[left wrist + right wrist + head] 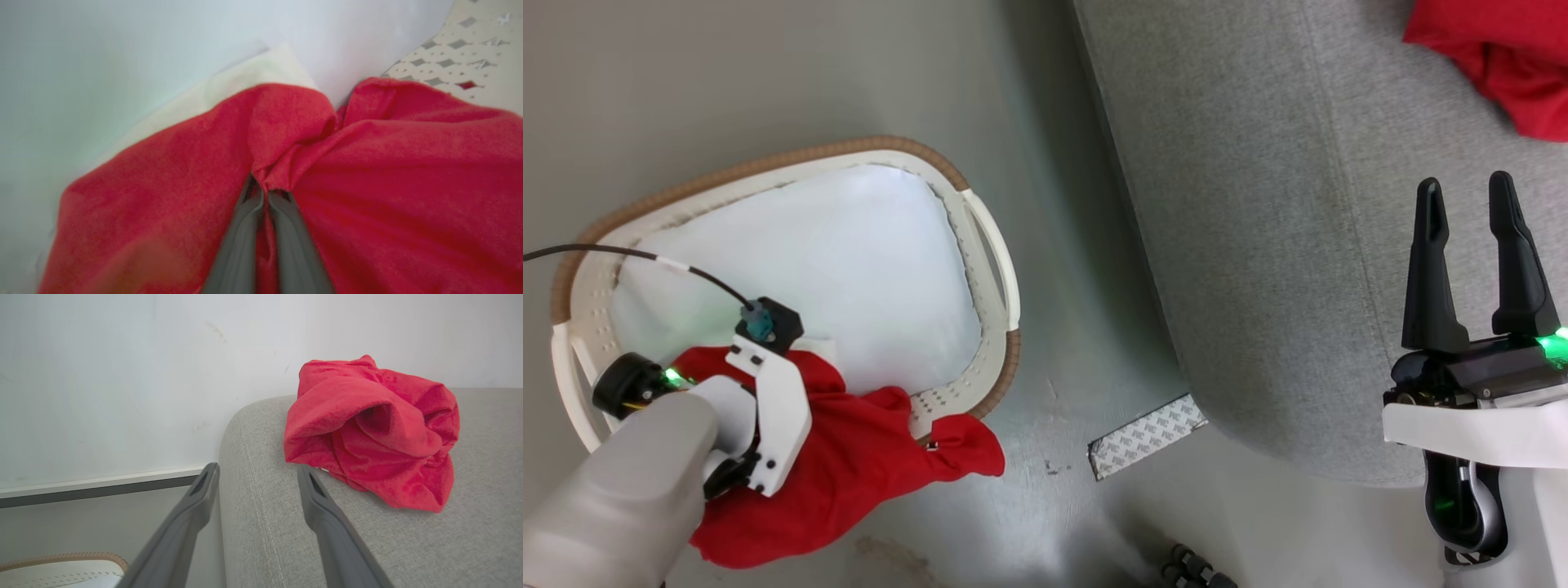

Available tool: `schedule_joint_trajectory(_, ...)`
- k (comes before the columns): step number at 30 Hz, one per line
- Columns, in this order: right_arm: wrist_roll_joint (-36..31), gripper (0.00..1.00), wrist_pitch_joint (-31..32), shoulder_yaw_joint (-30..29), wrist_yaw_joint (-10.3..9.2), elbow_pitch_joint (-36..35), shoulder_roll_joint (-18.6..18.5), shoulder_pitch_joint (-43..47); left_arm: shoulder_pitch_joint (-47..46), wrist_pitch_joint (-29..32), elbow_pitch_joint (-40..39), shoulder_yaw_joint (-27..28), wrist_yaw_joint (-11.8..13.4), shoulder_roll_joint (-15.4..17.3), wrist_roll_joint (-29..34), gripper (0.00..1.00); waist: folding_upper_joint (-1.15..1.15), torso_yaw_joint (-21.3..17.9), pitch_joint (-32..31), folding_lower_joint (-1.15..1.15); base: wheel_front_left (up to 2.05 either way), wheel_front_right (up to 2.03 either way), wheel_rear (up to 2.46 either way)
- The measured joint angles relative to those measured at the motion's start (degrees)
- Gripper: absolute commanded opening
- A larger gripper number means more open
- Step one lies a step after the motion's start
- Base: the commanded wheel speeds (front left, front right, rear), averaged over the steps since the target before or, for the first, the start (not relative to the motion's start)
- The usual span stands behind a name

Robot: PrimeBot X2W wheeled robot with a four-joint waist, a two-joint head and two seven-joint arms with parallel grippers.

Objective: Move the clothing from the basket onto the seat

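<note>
**Mia:** Where is the left arm?

**Tom:** Its pale forearm comes up from the lower left corner of the head view. The wrist bends down into the basket (988,237). In the left wrist view, the left gripper (264,190) has its two dark fingers pressed close together, and a fold of the red garment (367,163) is pinched between them.

**Mia:** And where does that garment lie?

**Tom:** It is at the lower left of the head view, right under the wrist. Part of it is inside the basket on the white liner (833,261). The rest hangs over the near rim toward the grey floor (1054,286).

**Mia:** What about the other arm?

**Tom:** The right gripper (1466,188) is at the lower right of the head view, and its fingers point up the frame. They are spread apart with nothing between them. It hangs over the edge of the seat (1258,245).

**Mia:** Is there anything on the seat?

**Tom:** Yes, a second red garment (1503,65) lies bunched up in the upper right corner. In the right wrist view it sits right of the middle, just past the fingers and not touching them.

**Mia:** Is there anything else?

**Tom:** A patch of tape (1147,437) is stuck on the floor between the basket and the seat.
</note>
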Motion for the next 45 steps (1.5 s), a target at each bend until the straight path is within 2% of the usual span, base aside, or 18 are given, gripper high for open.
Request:
schedule_joint_trajectory(3, 0.0, 1.0, 0.0, 0.3, 0.0, 0.5, 0.0, -0.4, 0.0, -1.7, 0.3, -0.4, 0.0, 0.1, -1.6, 0.0, 0.0, -0.2, -1.1, 0.0, 0.0, 0.0, 0.0)
schedule_joint_trajectory(7, -0.6, 1.0, 0.0, -0.5, 0.0, 1.0, 0.0, -0.6, 0.9, -3.7, 0.4, -1.1, 0.0, -1.5, -4.0, 0.0, 0.0, 0.1, -3.6, 0.0, 0.0, 0.0, 0.0)
schedule_joint_trajectory(20, -5.6, 1.0, 0.0, -2.7, 0.0, 3.5, -0.1, 2.4, 6.2, -16.7, 0.3, -3.4, 0.0, -9.4, -9.3, 0.0, 0.0, 3.6, -18.2, -0.01, 0.0, 0.0, 0.0)
schedule_joint_trajectory(29, -5.0, 1.0, 0.0, -1.4, 0.0, 6.5, -4.4, 5.8, 9.9, -26.8, -3.0, -3.6, 0.0, -13.5, -13.0, 0.0, 0.0, 7.6, -30.5, -0.02, 0.0, 0.0, 0.0)
schedule_joint_trajectory(37, -2.0, 1.0, 0.0, 1.4, 0.0, 7.6, -6.2, 8.3, 10.5, -32.5, -9.8, -2.0, 0.7, -13.0, -14.1, 0.0, 0.0, 12.9, -38.2, -0.03, 0.0, 0.0, 0.0)
schedule_joint_trajectory(45, 0.8, 1.0, 0.0, 4.2, 0.0, 8.2, -7.2, 9.8, 9.1, -33.9, -23.6, 3.2, 5.3, -10.2, -12.0, 0.0, 0.0, 17.8, -41.8, -0.02, 0.0, 0.0, 0.0)
